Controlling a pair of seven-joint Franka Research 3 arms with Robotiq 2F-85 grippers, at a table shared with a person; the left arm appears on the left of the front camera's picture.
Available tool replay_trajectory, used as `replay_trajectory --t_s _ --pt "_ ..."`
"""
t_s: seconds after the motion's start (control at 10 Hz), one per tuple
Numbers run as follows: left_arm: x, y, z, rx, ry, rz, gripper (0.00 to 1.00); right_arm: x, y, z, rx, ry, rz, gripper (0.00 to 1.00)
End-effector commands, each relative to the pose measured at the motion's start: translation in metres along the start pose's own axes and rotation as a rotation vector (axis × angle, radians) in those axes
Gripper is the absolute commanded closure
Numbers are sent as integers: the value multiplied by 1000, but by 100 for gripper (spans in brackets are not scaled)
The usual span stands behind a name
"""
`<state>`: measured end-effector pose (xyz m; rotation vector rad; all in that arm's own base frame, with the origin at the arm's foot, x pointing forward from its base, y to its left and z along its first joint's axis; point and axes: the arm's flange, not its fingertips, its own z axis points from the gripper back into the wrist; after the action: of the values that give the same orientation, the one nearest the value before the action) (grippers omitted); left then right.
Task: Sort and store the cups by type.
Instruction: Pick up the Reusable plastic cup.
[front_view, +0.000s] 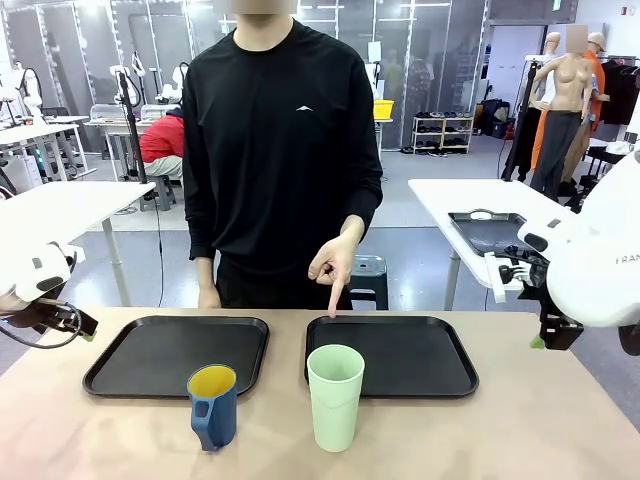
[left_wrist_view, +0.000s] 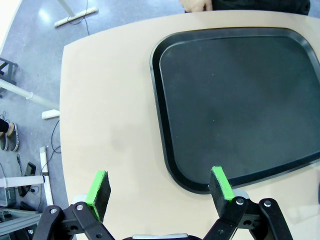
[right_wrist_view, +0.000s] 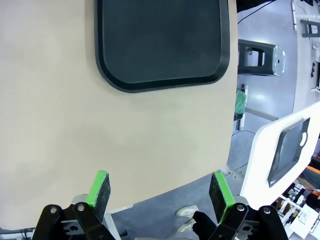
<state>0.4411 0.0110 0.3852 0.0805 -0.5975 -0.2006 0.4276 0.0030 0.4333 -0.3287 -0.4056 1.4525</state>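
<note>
The dark blue mug (front_view: 212, 405), yellow inside, stands on the table in front of the left black tray (front_view: 150, 355). The taller pale green tumbler (front_view: 335, 396) stands beside it, at the near edge of the right black tray (front_view: 420, 355). The person's hand (front_view: 333, 268) points one finger down at the right tray's far left corner. My left gripper (front_view: 72, 320) (left_wrist_view: 160, 185) hovers open over the table's left end, with the left tray (left_wrist_view: 240, 100) ahead of it. Over the table's right end, my right gripper (front_view: 548, 335) (right_wrist_view: 160, 187) is open and holds nothing.
Both trays lie bare on the tan table (front_view: 520, 430). The right wrist view looks down on the right tray (right_wrist_view: 160, 45) and the table's edge, with floor and a stool (right_wrist_view: 260, 55) beyond. A white table (front_view: 470, 200) carrying a dark tray stands behind on the right.
</note>
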Motion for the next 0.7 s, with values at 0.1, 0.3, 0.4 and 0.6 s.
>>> replay_trajectory --t_s 0.1,0.3,0.4,0.6 --pt "-1 2 -1 1 1 4 0 0 0 0 0 0 0 0" --pt "-1 2 -1 1 1 4 0 -15 24 -29 143 0 57 0" --pt "-1 2 -1 1 1 4 0 -24 38 -34 151 -13 46 0" --pt "-1 2 -1 1 1 4 0 -31 65 -46 199 -77 44 0"
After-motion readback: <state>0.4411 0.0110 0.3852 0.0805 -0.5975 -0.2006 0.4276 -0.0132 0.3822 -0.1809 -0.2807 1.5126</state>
